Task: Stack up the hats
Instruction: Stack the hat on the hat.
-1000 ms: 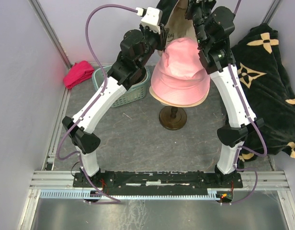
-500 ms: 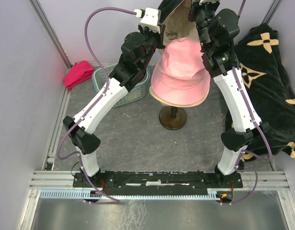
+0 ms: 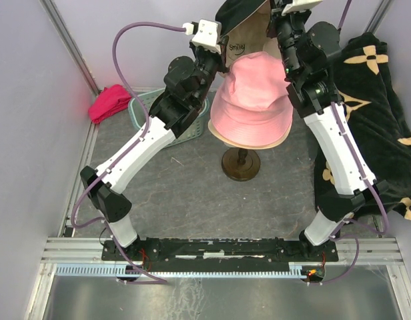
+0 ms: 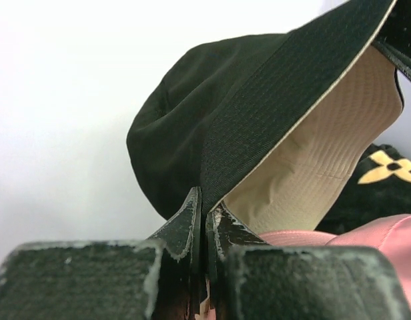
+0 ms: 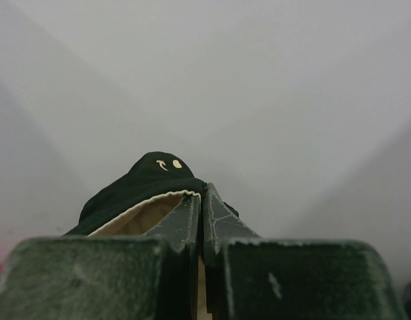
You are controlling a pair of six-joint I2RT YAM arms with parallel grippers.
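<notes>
Black fabric with a cream lining: the black hat (image 3: 240, 9) hangs above and behind the pink hat (image 3: 252, 93), lining turned toward it. The pink hat already sits over a cream hat (image 3: 280, 140) on the stand (image 3: 241, 165).

Left of the pink hat, the left gripper (image 4: 205, 212) is pinched tight on the black hat's brim edge. Its arm rises steeply from the base, elbow bent, wrist turned inward.

Right of the pink hat, the right gripper (image 5: 202, 208) is likewise clamped on the opposite brim, its arm reaching up nearly straight.

Judged step: carrying the third hat to the stack, spread between two grips. The next move calls for both arms to come forward and lower together. They must centre the opening over the pink hat's crown before letting go.
</notes>
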